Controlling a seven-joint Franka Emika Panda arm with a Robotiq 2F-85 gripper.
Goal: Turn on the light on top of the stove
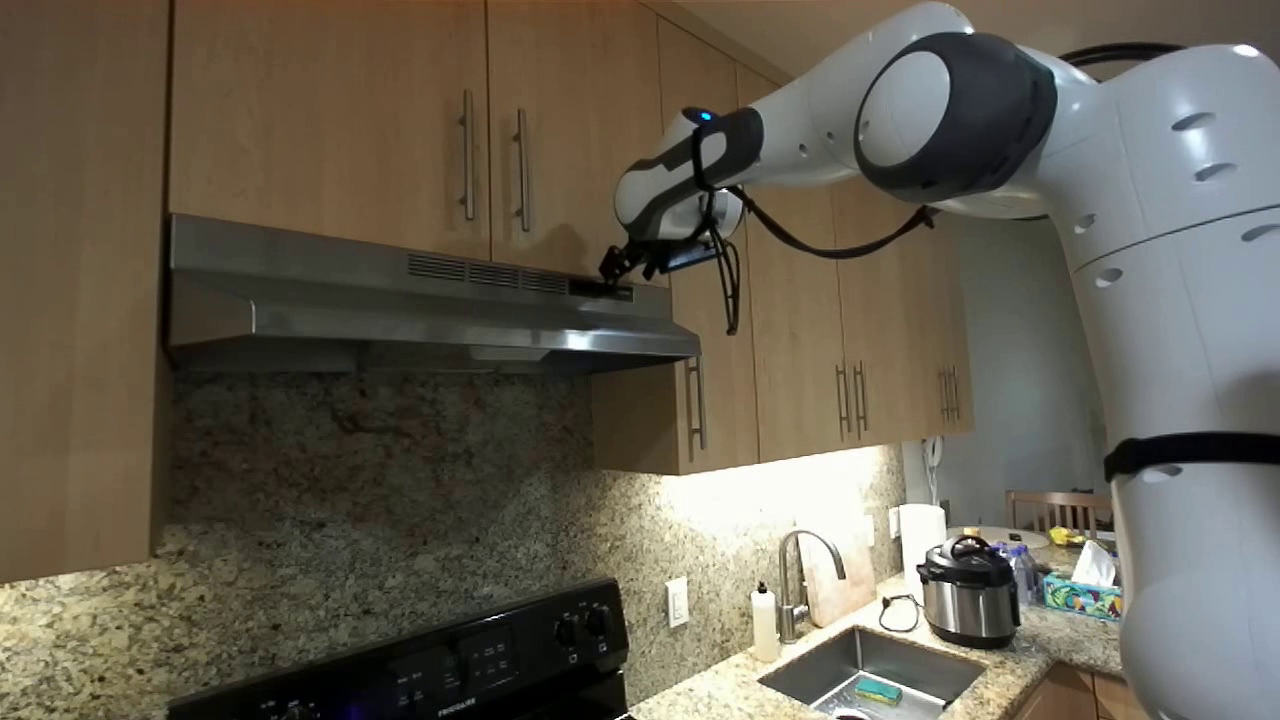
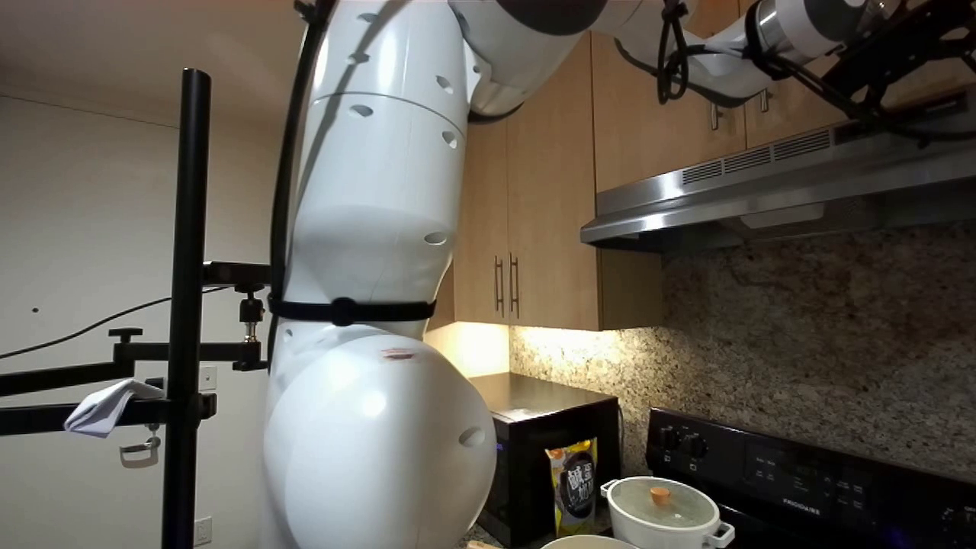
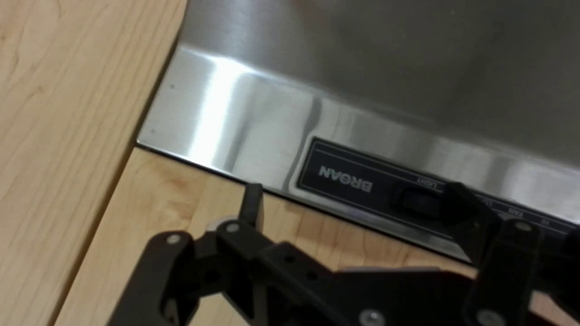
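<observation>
A stainless steel range hood (image 1: 430, 300) hangs above the stove and also shows in an exterior view (image 2: 762, 183). In the wrist view, its black BROAN control panel (image 3: 344, 179) appears upside down. A dark rocker switch (image 3: 419, 201) sits beside the LIGHT label. My gripper (image 3: 355, 194) is open, with its fingers wide apart and nothing between them. Its right fingertip overlaps the switch's right end; I cannot tell whether they touch. The left fingertip is over the cabinet wood near the hood's edge. The pale cover (image 2: 781, 216) under the hood shows no glow.
Wooden cabinets (image 1: 580, 120) with bar handles stand above and beside the hood. The black stove back panel (image 1: 460, 660) is below. A white lidded pot (image 2: 659, 518) is by the stove. A sink (image 1: 860, 670) and a pressure cooker (image 1: 968, 600) are on the counter.
</observation>
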